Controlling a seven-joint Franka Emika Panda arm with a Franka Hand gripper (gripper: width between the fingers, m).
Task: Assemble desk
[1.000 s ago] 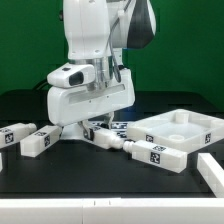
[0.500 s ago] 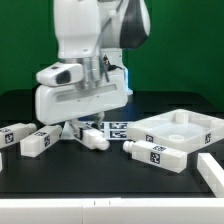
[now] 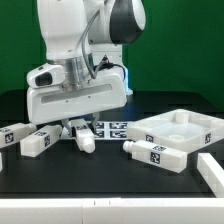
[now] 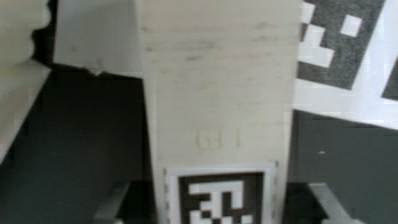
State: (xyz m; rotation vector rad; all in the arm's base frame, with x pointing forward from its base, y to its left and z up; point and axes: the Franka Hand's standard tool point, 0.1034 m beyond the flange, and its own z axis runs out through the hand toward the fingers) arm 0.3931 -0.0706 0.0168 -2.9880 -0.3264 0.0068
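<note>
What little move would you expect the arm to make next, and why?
Probably a little more turning low down, then opening to let the leg go. The gripper is closed on one white leg, held low near the black table, with another leg lying close beside it. The arm has been turning the held leg without lifting it, so it will likely leave it there by the marker board.

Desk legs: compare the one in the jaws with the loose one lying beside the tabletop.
The gripped leg sits between the gripper's jaws; the loose leg lies unheld on the table. The gripped leg is near the marker board; the loose leg lies by the tabletop. The arm hides much of the gripped leg in the exterior view; the loose leg shows fully. Both are white, square-section and tagged.
</note>
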